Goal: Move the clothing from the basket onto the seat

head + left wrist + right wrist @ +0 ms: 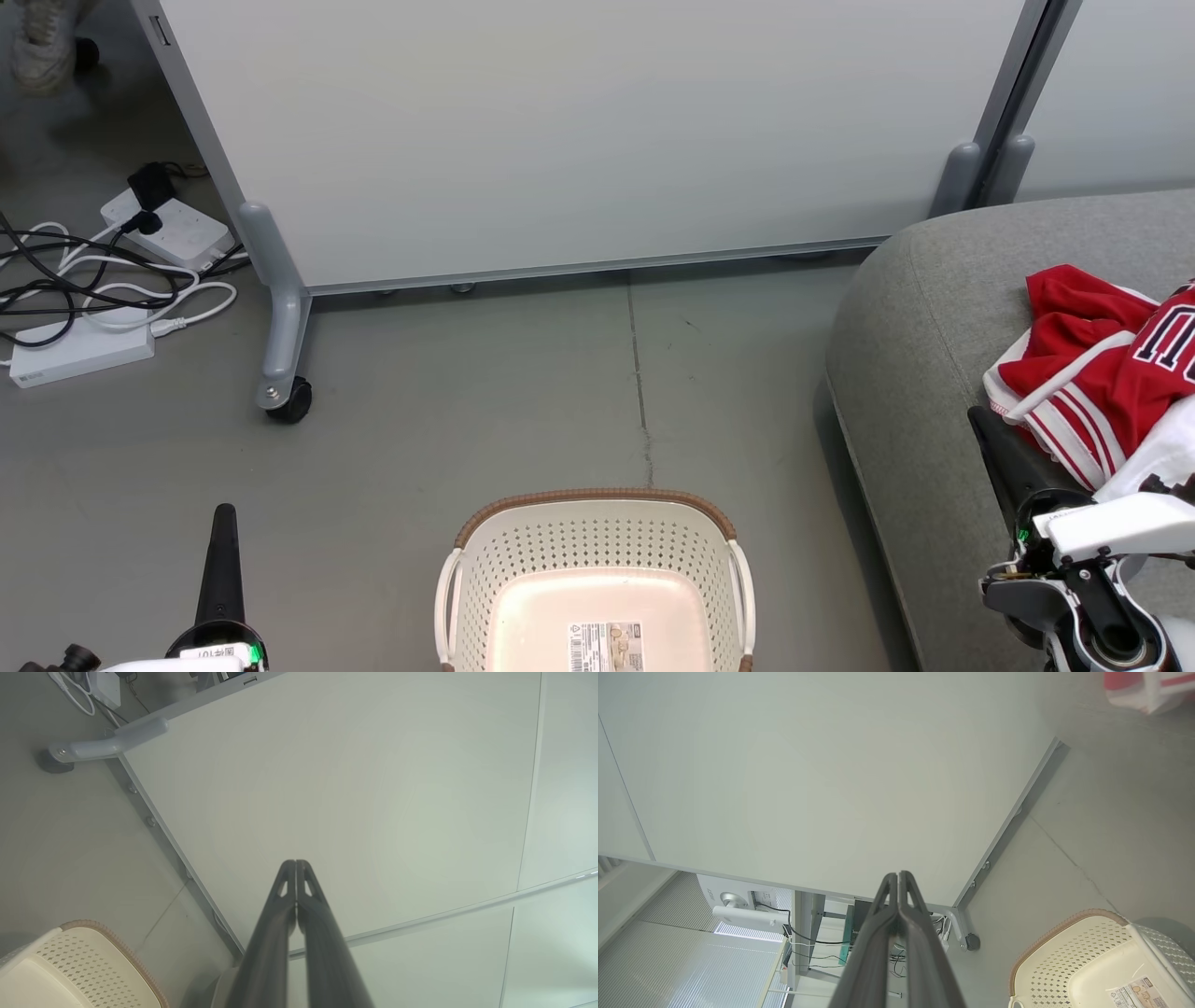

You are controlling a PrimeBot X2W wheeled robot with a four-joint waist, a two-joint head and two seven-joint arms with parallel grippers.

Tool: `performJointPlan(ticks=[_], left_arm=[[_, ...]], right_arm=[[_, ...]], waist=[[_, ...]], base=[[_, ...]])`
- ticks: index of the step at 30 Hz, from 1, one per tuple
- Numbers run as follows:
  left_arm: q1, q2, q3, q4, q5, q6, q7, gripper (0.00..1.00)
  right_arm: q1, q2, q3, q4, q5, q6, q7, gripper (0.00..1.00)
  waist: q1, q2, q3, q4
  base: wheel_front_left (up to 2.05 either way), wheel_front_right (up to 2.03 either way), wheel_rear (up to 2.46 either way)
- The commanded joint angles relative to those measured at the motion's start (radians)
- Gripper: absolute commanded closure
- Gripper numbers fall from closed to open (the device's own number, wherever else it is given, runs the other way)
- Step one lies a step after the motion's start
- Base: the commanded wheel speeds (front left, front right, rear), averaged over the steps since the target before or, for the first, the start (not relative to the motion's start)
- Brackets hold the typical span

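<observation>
**Inspector:** Left gripper (224,515), lower left of the head view: fingers pressed flat together, gripping nothing. Right gripper (977,417), lower right: likewise closed on itself, its tip just beside the clothing.

**Clerk:** The basket?

**Inspector:** Basket (597,496), bottom centre, standing on the grey floor. Its cream bottom and a label (605,647) are in plain sight.

**Clerk:** And the clothing?

**Inspector:** Clothing (1092,364), right edge of the frame, heaped on the seat (915,317): red fabric, white stripes, dark numerals.

**Clerk:** Behind?

**Inspector:** White wheeled partition (597,140) across the top. Cables (112,280) and power strips, upper left.
</observation>
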Motion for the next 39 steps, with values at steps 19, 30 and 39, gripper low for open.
performJointPlan(ticks=[19, 30, 39], left_arm=[[-0.02, -0.02, 0.037, -0.021, -0.141, -0.032, 0.021, 1.0], [-0.021, -0.031, 0.053, -0.027, -0.206, -0.047, 0.029, 1.0], [-0.021, -0.034, 0.056, -0.027, -0.22, -0.048, 0.03, 1.0]], right_arm=[[-0.052, -0.01, -0.015, 0.039, 0.158, 0.002, 0.046, 1.0], [-0.071, -0.01, -0.02, 0.056, 0.23, 0.002, 0.067, 1.0], [-0.075, -0.01, -0.022, 0.06, 0.244, 0.002, 0.07, 1.0]], waist=[[0.0, 0.0, 0.008, -0.01], [0.0, 0.0, 0.012, -0.015], [0.0, 0.0, 0.014, -0.016]], base=[[0.0, 0.0, 0.0], [0.0, 0.0, 0.0], [0.0, 0.0, 0.0]])
